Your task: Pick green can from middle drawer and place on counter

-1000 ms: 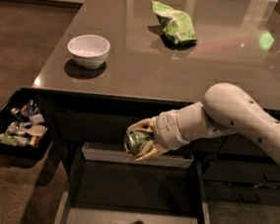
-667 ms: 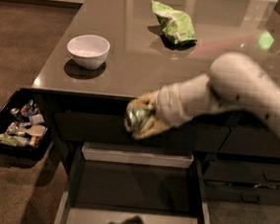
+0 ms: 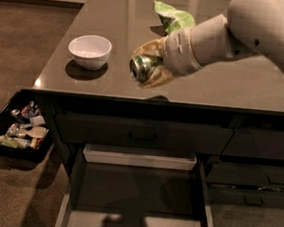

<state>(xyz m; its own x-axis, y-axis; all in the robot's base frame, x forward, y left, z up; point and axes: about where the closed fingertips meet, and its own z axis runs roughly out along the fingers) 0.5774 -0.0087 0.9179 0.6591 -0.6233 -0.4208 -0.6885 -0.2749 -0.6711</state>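
My gripper (image 3: 149, 67) is shut on the green can (image 3: 142, 67), held on its side in the air above the front part of the counter (image 3: 245, 88), right of the white bowl. The can's silver end faces left. The white arm reaches in from the upper right. The middle drawer (image 3: 136, 195) stands pulled open below, with a grey floor, a pale back edge and nothing visible inside but the arm's shadow.
A white bowl (image 3: 89, 51) sits on the counter's left. A light green snack bag (image 3: 172, 17) lies behind the arm. A black tray (image 3: 17, 129) of small packets stands at the left on the floor side. Closed dark drawers (image 3: 257, 172) are at the right.
The gripper has lifted the can from just in front of the drawer opening up to above the counter's front edge.
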